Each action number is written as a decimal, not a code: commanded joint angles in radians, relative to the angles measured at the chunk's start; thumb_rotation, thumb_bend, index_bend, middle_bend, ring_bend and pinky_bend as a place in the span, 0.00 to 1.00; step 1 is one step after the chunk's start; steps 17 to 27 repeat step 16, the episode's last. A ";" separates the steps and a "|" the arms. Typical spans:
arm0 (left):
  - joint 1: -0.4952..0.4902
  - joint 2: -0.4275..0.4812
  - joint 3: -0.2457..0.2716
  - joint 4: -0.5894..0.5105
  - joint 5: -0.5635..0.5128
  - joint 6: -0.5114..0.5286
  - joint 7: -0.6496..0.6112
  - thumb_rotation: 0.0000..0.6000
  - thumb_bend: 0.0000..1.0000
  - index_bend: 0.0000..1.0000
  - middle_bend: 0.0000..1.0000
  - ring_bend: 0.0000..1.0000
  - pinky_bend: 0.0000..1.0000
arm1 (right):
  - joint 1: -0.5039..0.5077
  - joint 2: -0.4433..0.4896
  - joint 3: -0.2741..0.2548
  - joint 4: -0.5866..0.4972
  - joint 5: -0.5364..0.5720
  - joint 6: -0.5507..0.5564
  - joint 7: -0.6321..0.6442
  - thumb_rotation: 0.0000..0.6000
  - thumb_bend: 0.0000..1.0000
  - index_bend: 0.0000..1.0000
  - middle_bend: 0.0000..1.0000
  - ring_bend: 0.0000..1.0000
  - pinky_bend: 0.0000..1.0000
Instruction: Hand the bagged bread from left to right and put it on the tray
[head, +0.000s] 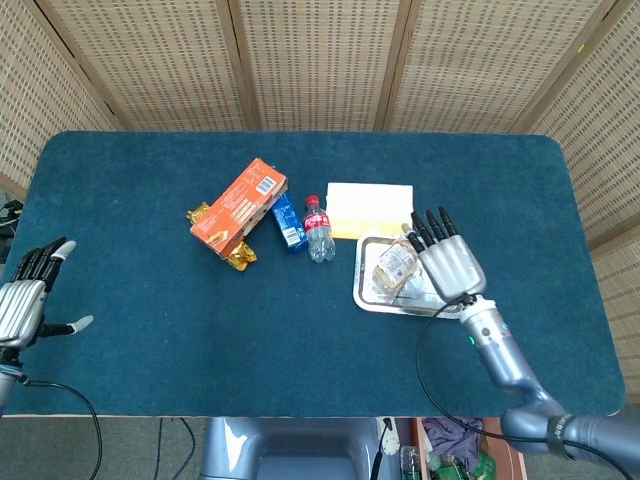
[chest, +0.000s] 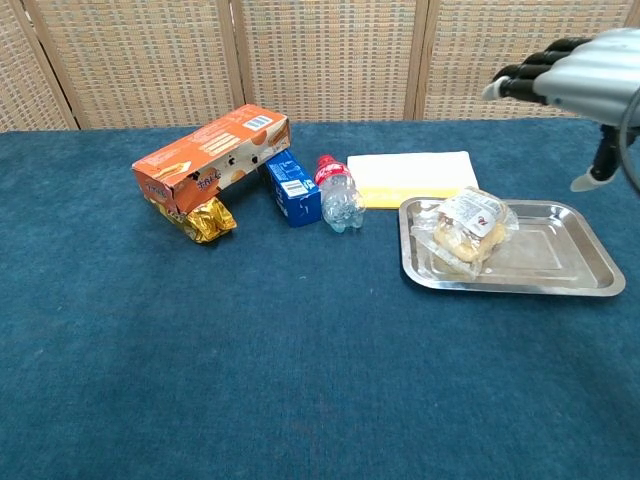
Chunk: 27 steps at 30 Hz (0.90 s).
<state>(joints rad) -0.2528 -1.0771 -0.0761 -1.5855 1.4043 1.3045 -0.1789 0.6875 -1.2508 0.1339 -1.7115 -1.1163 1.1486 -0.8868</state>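
Looking down from the head view, the bagged bread (head: 394, 268) lies in the left part of the tray (head: 440, 305), and the right hand (head: 450, 265) hovers over the tray's right part with fingers spread and nothing in them; the left hand (head: 22, 305) sits at the far left edge of the desk (head: 150, 330), fingers apart and empty. The risk here, as I judge it, is a fingertip catching the loose wrapper if the right hand swings low across the tray, dragging the bag toward the rim. From the chest view, the bagged bread (chest: 466, 230) rests inside the tray (chest: 560, 282) near its left wall, with the right hand (chest: 575, 72) raised well above it, so a snag looks unlikely unless it dips. The bottle (chest: 338, 195) lies on its side a little left of the tray and could not topple if the tray were nudged.
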 joint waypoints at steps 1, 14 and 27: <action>0.013 0.003 0.006 -0.011 0.014 0.021 0.002 1.00 0.00 0.00 0.00 0.00 0.00 | -0.189 0.092 -0.088 -0.007 -0.230 0.199 0.326 1.00 0.00 0.00 0.00 0.00 0.00; 0.079 0.000 0.036 -0.091 0.042 0.114 0.131 1.00 0.00 0.00 0.00 0.00 0.00 | -0.505 0.029 -0.186 0.185 -0.385 0.527 0.757 1.00 0.00 0.00 0.00 0.00 0.00; 0.085 -0.001 0.038 -0.094 0.046 0.122 0.141 1.00 0.00 0.00 0.00 0.00 0.00 | -0.519 0.025 -0.183 0.197 -0.397 0.541 0.775 1.00 0.00 0.00 0.00 0.00 0.00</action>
